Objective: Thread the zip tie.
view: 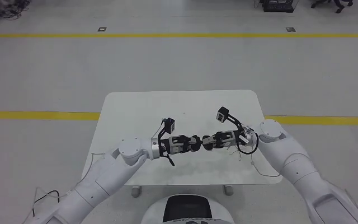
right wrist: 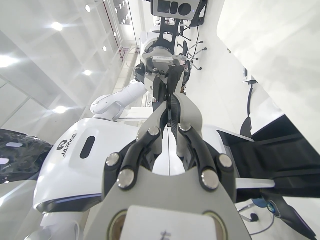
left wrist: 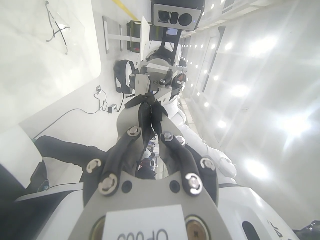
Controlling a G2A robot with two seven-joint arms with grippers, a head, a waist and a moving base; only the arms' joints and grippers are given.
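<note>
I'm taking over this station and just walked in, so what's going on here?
The robot is working on threading a zip tie. Its left pincer and right pincer meet tip to tip over the white table, and both are shut. The tie itself is too thin to make out between the tips, so whether it is threaded yet cannot be told. Some thin black strips, likely spare ties, lie on the table.
</note>
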